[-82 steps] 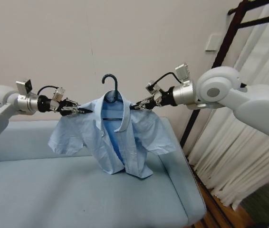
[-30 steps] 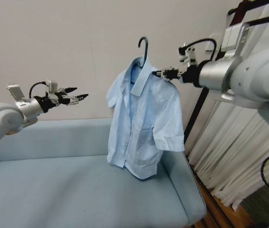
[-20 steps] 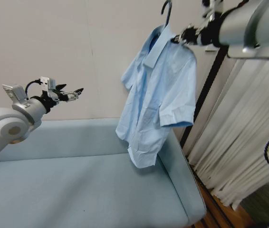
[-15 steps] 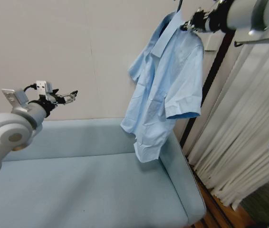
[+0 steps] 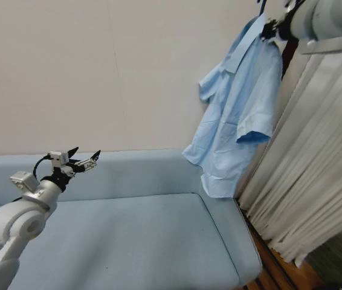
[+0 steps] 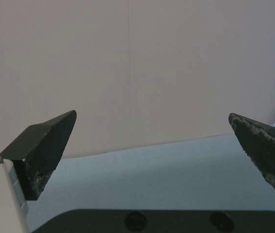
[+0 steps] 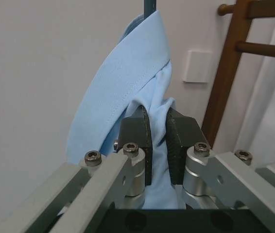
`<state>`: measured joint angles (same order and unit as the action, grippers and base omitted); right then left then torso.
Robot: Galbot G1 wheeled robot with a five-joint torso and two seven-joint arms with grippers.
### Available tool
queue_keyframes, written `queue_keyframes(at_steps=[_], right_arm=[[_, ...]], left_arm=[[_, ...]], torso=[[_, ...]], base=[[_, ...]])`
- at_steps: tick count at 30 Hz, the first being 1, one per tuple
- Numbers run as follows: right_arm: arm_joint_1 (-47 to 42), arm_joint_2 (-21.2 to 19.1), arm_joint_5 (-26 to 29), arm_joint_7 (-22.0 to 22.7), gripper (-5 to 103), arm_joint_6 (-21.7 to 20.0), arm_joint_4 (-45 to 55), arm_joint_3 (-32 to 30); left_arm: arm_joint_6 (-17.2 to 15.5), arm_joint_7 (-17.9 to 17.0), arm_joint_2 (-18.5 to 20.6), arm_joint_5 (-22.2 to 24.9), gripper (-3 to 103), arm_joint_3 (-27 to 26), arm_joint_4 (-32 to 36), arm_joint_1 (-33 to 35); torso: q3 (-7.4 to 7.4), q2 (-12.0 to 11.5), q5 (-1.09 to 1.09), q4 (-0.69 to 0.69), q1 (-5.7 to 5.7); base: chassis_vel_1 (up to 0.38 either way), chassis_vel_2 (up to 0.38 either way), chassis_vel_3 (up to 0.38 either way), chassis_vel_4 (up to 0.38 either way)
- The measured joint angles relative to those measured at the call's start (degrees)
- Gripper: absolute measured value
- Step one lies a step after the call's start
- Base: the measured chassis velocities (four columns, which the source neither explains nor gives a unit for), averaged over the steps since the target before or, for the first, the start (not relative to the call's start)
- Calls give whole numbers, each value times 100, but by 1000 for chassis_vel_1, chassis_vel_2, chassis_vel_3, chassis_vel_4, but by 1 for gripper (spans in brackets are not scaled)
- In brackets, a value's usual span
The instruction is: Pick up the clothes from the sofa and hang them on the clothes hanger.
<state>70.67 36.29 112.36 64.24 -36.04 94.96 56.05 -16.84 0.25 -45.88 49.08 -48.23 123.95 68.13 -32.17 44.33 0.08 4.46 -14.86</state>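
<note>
**Shirt (image 5: 243, 109) held high in the right hand (image 5: 272, 29); left hand (image 5: 81, 162) spread over the sofa (image 5: 129, 241)**

Head camera: I see my right hand at the top right, pinching the light blue shirt at its shoulder. The shirt hangs free in the air, clear of the sofa, with its hem above the sofa's right end. The white curtain (image 5: 316, 181) hangs just beside it. My left hand sits low on the left, in front of the sofa's back and well apart from the shirt. It is spread and holds nothing.

Left wrist camera: the two dark fingers (image 6: 45, 150) stand wide apart with nothing between them. Beyond them I see the pale wall (image 6: 128, 58) and the top of the sofa's back.

Right wrist camera: the two dark finger pads are pressed together on a fold of the shirt just below the collar. The thin dark stem of the hanger (image 7: 149, 7) rises out of the collar. Beyond the shirt stands the brown wooden rack (image 7: 227, 77), apart from the hanger. A white wall plate (image 7: 198, 66) is near it, and the curtain is beside it.
</note>
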Motion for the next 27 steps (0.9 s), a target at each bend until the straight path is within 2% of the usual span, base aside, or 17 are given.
queue_keyframes(at_steps=[3,5,6,9,12,16,20,27], right_arm=[[244,-4,324,264,8,112,-1,176],[439,30,681,665,8,284,-61,311],[439,30,681,665,8,284,-61,311],[714,120,860,1103,8,561,-242,642],[825,152,1022,1191,8,734,-414,810],[773,298,1545,1487,8,1078,-922,842],[626,429,1611,1640,8,1264,-1228,768],[512,615,1357,1664,8,1314,-1803,809]], left_arm=[[36,81,-70,-90,100,0,-25,37],[57,112,-124,-131,100,68,-69,29],[57,112,-124,-131,100,68,-69,29],[71,115,-166,-158,100,199,-135,-58],[75,117,-168,-160,100,272,-180,-131],[91,144,-112,-160,100,431,-318,-371],[121,157,-71,-157,100,556,-408,-566],[205,243,-46,-150,100,673,-589,-776]], torso=[[1,0,-1,2,0],[1,0,1,2,1],[1,0,1,2,1],[0,0,0,0,0],[1,0,-1,1,0],[1,1,2,2,0],[-1,0,0,0,-1],[-1,0,0,1,-1]], base=[[0,0,0,0],[0,0,0,0],[0,0,0,0],[0,0,0,0],[0,0,0,0],[0,0,0,0],[0,0,0,0],[0,0,0,0]])
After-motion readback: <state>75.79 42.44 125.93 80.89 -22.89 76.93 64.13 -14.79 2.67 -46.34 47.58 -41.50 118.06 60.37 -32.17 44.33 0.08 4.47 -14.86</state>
